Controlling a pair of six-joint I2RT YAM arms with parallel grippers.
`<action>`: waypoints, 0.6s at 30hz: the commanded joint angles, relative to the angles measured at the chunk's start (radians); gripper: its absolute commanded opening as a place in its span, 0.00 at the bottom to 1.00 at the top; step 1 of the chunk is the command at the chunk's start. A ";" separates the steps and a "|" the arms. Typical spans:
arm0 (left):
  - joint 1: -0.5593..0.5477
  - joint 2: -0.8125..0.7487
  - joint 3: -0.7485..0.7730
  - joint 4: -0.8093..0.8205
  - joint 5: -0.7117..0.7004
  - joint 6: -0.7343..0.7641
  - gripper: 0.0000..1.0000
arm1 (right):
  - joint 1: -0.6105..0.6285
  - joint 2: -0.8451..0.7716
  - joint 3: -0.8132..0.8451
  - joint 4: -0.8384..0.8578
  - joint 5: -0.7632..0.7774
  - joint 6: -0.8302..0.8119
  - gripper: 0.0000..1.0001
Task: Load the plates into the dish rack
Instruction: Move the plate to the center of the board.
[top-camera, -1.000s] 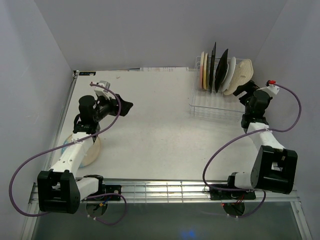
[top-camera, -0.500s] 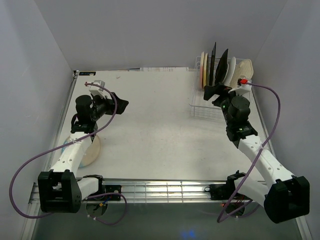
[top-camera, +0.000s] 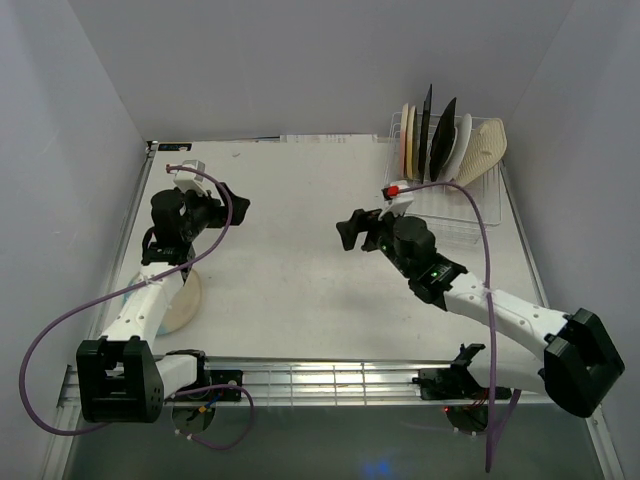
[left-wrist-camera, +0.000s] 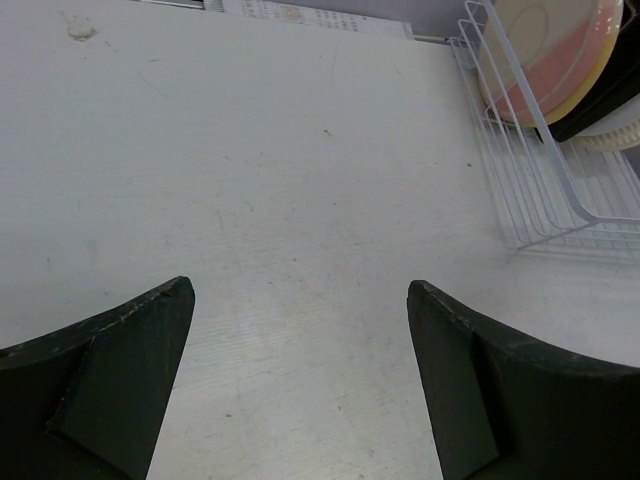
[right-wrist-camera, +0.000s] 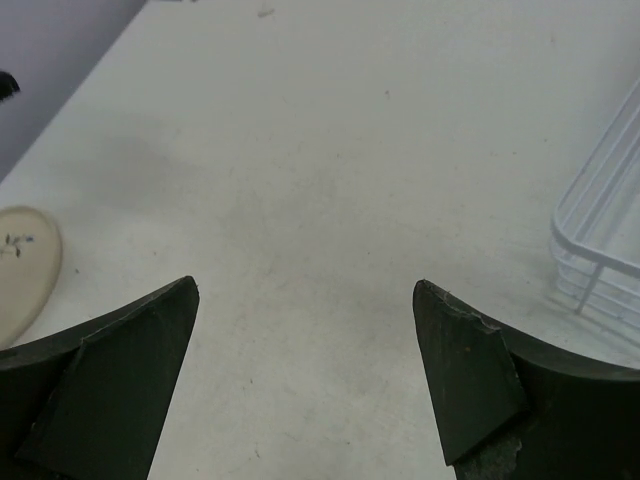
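Observation:
The white wire dish rack (top-camera: 432, 205) stands at the back right and holds several plates (top-camera: 443, 140) on edge, among them dark and cream ones. It also shows in the left wrist view (left-wrist-camera: 530, 180) with a pink-cream plate (left-wrist-camera: 540, 45). One cream plate (top-camera: 186, 300) with small dark markings lies flat at the near left, partly under my left arm; the right wrist view shows it at its left edge (right-wrist-camera: 22, 270). My left gripper (top-camera: 232, 205) (left-wrist-camera: 300, 290) is open and empty over bare table. My right gripper (top-camera: 347, 232) (right-wrist-camera: 305, 290) is open and empty over mid-table.
Grey walls close in the table on the left, back and right. A metal rail (top-camera: 330, 380) runs along the near edge. The rack's corner (right-wrist-camera: 600, 240) lies to the right of my right gripper. Purple cables (top-camera: 480, 215) loop off both arms.
My right arm has swung from the rack leftward to mid-table, gripper open and empty. My left gripper has drawn back slightly toward the left.

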 joint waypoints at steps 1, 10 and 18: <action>0.010 -0.022 0.037 -0.027 -0.088 0.051 0.98 | 0.055 0.097 0.063 0.033 0.046 -0.070 0.93; 0.090 -0.152 0.002 -0.185 -0.172 0.385 0.98 | 0.100 0.171 0.097 0.036 0.046 -0.096 0.94; 0.190 -0.200 0.037 -0.501 -0.083 0.709 0.98 | 0.100 0.177 0.108 0.024 0.027 -0.103 0.94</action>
